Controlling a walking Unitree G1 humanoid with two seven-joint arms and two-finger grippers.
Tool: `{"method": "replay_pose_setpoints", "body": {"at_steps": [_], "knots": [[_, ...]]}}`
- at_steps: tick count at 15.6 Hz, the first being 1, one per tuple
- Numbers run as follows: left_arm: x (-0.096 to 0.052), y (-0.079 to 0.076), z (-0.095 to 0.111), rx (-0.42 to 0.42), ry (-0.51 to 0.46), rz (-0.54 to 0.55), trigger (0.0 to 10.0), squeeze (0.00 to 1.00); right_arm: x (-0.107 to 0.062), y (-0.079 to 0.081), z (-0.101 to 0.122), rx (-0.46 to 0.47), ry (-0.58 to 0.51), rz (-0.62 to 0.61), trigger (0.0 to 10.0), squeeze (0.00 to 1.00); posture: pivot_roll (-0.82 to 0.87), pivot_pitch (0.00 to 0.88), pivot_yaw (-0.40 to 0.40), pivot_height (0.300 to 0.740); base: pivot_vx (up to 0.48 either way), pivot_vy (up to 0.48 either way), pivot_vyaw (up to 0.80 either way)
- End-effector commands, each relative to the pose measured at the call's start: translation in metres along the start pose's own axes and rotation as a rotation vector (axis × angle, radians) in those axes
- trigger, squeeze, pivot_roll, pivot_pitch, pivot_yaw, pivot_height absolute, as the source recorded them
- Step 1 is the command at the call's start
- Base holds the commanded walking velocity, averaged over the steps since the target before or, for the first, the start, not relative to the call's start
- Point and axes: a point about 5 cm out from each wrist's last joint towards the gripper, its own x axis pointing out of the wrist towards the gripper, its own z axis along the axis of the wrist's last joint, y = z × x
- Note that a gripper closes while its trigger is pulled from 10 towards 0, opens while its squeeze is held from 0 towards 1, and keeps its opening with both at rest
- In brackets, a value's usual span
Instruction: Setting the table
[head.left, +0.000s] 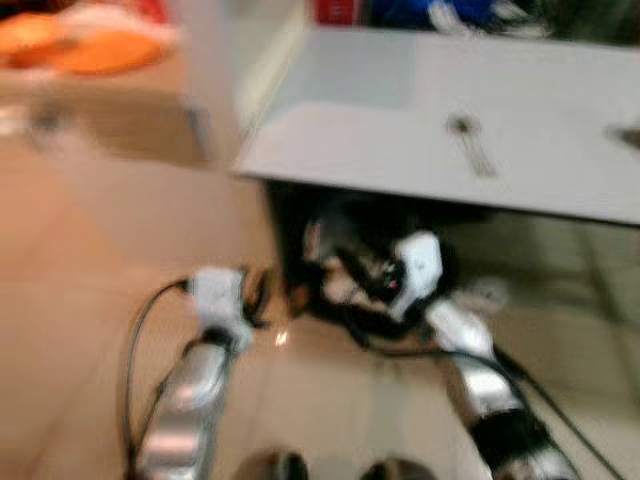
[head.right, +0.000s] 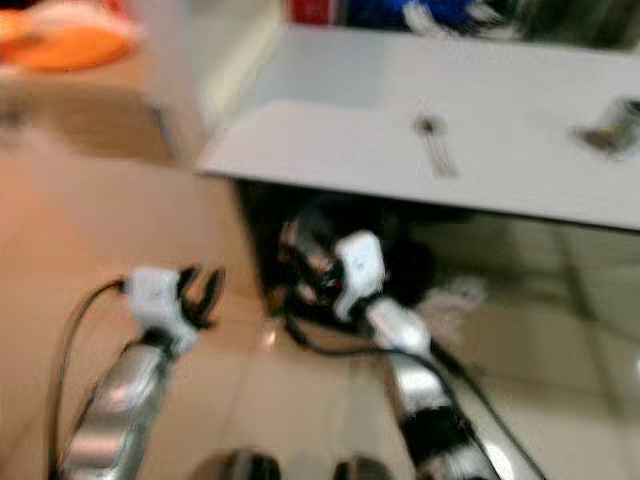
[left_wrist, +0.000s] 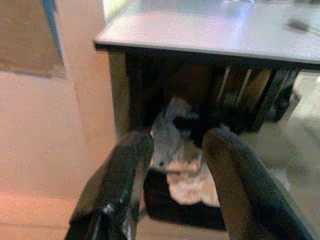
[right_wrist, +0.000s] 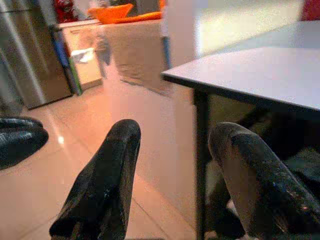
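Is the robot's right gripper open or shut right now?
Open. The right gripper has its two black fingers spread apart, nothing between them, beside the white table.

Blurred utensil (head.left: 472, 146) on table (head.left: 350, 120); dark heap (left_wrist: 185, 170) beneath, unidentifiable.

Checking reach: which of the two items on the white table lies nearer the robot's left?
The spoon-like utensil, mid-table. The other item, too blurred to identify, sits toward the table's right end.
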Motion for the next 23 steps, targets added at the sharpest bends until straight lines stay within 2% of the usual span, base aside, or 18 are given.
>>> {"method": "replay_pose_setpoints", "body": {"at_steps": [1, 11, 12, 14, 15, 16, 17, 20, 23], "knots": [[0.001, 0.005, 0.008, 0.008, -0.027, 0.008, 10.0, 0.0, 0.006, 0.005, 0.008, -0.017, -0.036, 0.029, 10.0, 0.0, -0.02, 0.112, 0.024, 0.74, 0.0, 0.48, 0.78], [0.004, 0.001, 0.011, -0.003, -0.053, -0.004, 10.0, 0.0, 0.012, -0.001, 0.019, -0.012, -0.07, 0.003, 10.0, 0.0, -0.03, 0.095, 0.018, 0.74, 0.0, 0.471, 0.78], [0.003, 0.002, 0.016, -0.021, -0.091, 0.002, 10.0, 0.0, 0.015, -0.004, 0.023, -0.011, -0.09, -0.034, 10.0, 0.0, -0.03, 0.09, 0.018, 0.74, 0.0, 0.0, 0.77], [0.002, 0.002, 0.015, -0.02, -0.08, -0.009, 10.0, 0.0, 0.02, -0.007, 0.025, -0.005, -0.078, -0.094, 10.0, 0.0, -0.03, 0.088, 0.018, 0.74, 0.0, 0.0, 0.0], [0.002, 0.0, 0.016, -0.019, -0.083, -0.018, 10.0, 0.0, 0.023, -0.01, 0.029, -0.032, -0.058, -0.095, 10.0, 0.0, -0.03, 0.085, 0.015, 0.74, 0.48, 0.0, 0.79], [0.002, -0.002, 0.018, -0.026, -0.094, -0.025, 10.0, 0.0, 0.024, -0.011, 0.032, -0.01, -0.091, -0.104, 10.0, 0.0, -0.03, 0.085, 0.014, 0.74, 0.48, 0.0, 0.78], [0.002, -0.003, 0.02, -0.026, -0.101, -0.032, 10.0, 0.0, 0.026, -0.012, 0.033, 0.036, -0.101, -0.163, 10.0, 0.0, -0.03, 0.09, 0.013, 0.74, 0.48, 0.0, 0.0], [0.002, -0.007, 0.022, -0.027, -0.108, -0.059, 10.0, 0.0, 0.028, -0.01, 0.039, 0.138, -0.136, -0.159, 10.0, 0.0, -0.03, 0.097, 0.016, 0.74, 0.48, 0.0, -0.27], [0.001, -0.011, 0.024, -0.032, -0.114, -0.077, 10.0, 0.0, 0.029, -0.011, 0.045, 0.146, -0.15, -0.146, 10.0, 0.0, -0.03, 0.101, 0.014, 0.74, 0.48, 0.0, -0.8]]}}
